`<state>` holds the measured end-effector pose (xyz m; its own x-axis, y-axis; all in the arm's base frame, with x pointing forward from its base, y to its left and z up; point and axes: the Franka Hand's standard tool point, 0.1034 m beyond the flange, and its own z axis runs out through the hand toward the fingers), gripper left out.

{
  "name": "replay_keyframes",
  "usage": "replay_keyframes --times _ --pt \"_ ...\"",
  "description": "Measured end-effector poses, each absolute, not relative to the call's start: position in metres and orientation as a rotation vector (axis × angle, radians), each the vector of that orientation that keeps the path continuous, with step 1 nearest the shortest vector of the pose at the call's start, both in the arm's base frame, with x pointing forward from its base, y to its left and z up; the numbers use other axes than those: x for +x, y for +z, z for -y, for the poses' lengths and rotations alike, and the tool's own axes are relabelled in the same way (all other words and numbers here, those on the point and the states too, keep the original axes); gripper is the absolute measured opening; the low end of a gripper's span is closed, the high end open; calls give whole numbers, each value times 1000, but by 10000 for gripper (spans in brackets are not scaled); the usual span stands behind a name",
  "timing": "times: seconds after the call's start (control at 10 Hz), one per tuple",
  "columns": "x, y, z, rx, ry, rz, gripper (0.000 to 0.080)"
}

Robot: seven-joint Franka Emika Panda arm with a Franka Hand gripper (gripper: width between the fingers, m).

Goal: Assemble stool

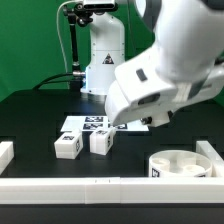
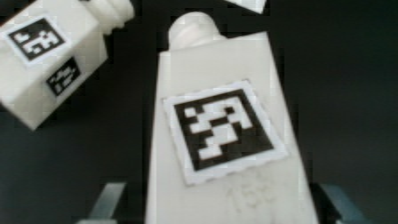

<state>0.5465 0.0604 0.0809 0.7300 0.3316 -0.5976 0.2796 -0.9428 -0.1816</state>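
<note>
White leg (image 2: pixel 217 125) is clamped in the gripper (image 2: pixel 219 203) near the exterior view's middle, so the pick looks made; next it must reach the seat (image 1: pixel 180 163) at that view's lower right.

The arm (image 1: pixel 165 75) fills the upper right of the exterior frame with bulky, rounded, glossy white shells, blurred, and a dark seam between two segments. At upper centre rises its white tapering base (image 1: pixel 103 60), which has a small dark mark and a white top. A thin white cable (image 1: pixel 72 50) loops down on the base's left. In the wrist view, the jaws show as two dull grey tips.
</note>
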Motion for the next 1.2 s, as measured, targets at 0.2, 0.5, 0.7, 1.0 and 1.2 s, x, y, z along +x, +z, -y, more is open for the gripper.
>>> replay_keyframes --times 0.2,0.5,0.7,1.0,1.2 --pt "575 90 -64 -2920 762 547 327" --pt "577 89 -59 -2984 460 506 327" --pt "586 93 -59 -3012 249 486 327" --pt "613 102 -66 -2993 -38 342 327" --pt "618 98 -58 -3015 -262 353 327"
